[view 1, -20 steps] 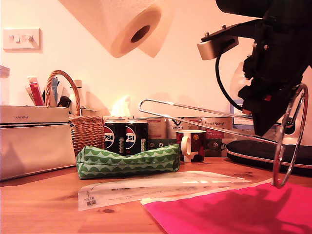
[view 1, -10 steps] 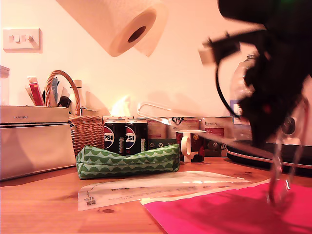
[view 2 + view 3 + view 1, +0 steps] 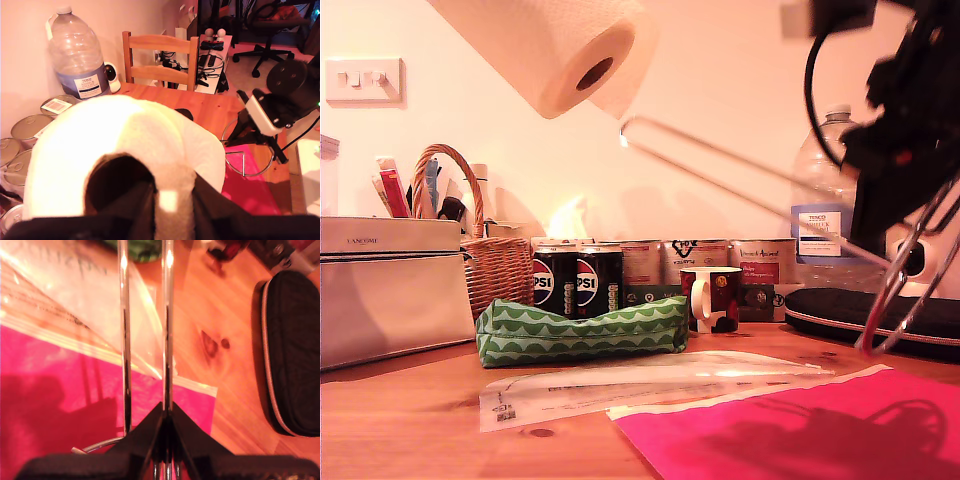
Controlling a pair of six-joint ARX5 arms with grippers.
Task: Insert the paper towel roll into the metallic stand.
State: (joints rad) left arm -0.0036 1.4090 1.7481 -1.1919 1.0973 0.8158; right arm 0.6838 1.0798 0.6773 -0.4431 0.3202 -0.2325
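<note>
Step in hand: both pieces are held in the air and being lined up; the paper towel roll (image 3: 555, 50) is not yet on the metallic stand (image 3: 760, 190).
First gripper: the first gripper (image 3: 170, 200) holds the roll by its wall, one finger inside the dark core and the other outside, clamped on the paper.
Second gripper: the second gripper (image 3: 165, 432) is pinched tight on one of the stand's two chrome rods, near the ring base.
Roll's place: high at the exterior view's upper left, well above the wooden table (image 3: 410, 410), tilted, its open core facing down toward the exterior view's right.
Stand's place: lifted and slanted, its looped tip rising toward the roll, its ring base low at the exterior view's right above the pink sheet (image 3: 800, 430).
Roll against stand: the loop's tip sits just beside the roll's lower edge, slightly to the exterior view's right of the core; whether they touch I cannot tell.
Next move, as I judge it: bring tip and core onto one line, then slide the roll down along the rods.
Risk: the loose paper flap by the core could catch on the loop.
</note>
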